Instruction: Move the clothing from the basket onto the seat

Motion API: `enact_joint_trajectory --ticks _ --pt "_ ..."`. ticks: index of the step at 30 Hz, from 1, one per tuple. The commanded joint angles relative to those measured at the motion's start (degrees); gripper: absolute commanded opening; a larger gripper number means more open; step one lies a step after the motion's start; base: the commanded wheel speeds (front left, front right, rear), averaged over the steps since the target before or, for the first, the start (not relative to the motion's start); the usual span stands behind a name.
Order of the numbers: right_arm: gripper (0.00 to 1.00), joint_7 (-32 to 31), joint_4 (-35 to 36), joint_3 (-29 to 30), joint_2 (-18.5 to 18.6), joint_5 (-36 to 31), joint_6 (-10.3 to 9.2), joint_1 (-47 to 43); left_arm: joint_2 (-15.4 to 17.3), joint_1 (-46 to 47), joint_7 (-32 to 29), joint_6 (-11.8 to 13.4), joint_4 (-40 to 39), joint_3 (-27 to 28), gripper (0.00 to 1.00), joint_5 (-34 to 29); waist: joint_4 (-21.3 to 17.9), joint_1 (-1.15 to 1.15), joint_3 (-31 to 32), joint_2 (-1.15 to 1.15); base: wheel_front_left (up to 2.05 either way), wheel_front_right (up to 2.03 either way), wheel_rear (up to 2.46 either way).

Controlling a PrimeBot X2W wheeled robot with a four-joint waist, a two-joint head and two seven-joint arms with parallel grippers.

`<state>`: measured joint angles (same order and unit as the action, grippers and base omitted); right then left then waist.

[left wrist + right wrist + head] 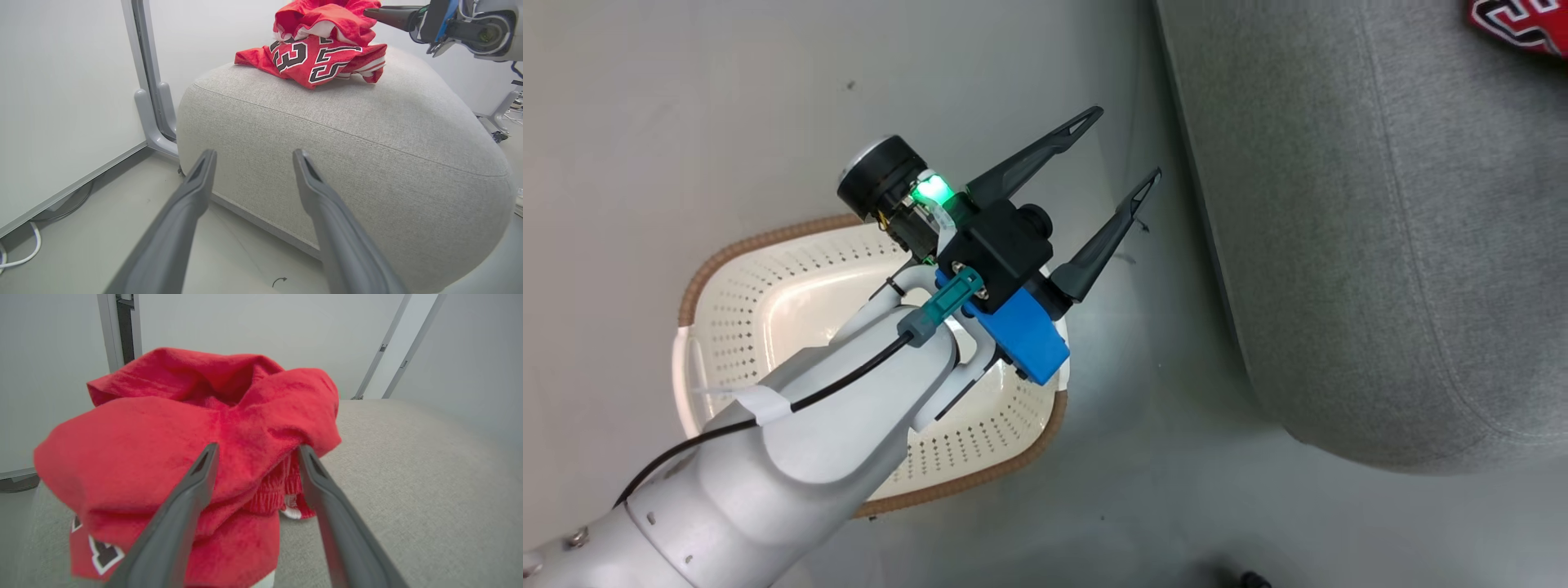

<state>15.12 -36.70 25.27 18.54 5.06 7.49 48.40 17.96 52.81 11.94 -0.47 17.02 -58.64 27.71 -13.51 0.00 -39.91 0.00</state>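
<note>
**A:** Where is the clothing [347,36] at this moment?

**B:** Both pieces lie on the seat [347,130], on its top, toward the far end in the left wrist view. The jersey [314,61] is below, with its black, white-edged number facing up. The plain red garment [347,18] is heaped on top of it.

**A:** And the right end effector?

**B:** The right end effector [258,448] is at the heap. Its two fingers stand wide apart. The plain red fabric fills the gap between them, but the fingers do not press on it. In the left wrist view, one fingertip of it touches the upper edge of the heap.

**A:** What about the left one?

**B:** The left end effector [1125,145] is also wide and holds nothing. In the head view its body hangs above the basket [735,327], on the side nearer the seat. Its fingers reach out over the floor [645,122], pointing toward the side of the seat. A green light [934,189] shines on its wrist.

**A:** Where does the basket stand?

**B:** It stands on the floor, near the seat but apart from it. The pale left forearm [792,441] covers a large part of it. The brown rim and the perforated white walls show around the arm.

**A:** Is there something more behind the seat?

**B:** Yes, a grey metal post [149,73] and a white wall panel [61,102]. A white cable [28,255] lies on the floor below the panel.
</note>
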Motion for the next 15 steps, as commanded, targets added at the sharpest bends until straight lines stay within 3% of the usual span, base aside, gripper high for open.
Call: enact_joint_trajectory --ticks 1,15 --pt "1.00 0.0 1.9 -0.2 -1.0 0.3 0.01 -3.0 -0.4 -0.9 0.9 0.3 0.7 0.2 1.00 0.6 0.1 0.00 2.6 0.00 0.00 0.00 0.00" --pt "1.00 0.0 17.5 -6.4 -3.5 -1.0 0.02 -17.3 -0.3 -7.7 3.2 2.9 3.5 6.9 1.00 4.2 3.3 0.00 13.0 0.00 0.00 0.00 0.00"
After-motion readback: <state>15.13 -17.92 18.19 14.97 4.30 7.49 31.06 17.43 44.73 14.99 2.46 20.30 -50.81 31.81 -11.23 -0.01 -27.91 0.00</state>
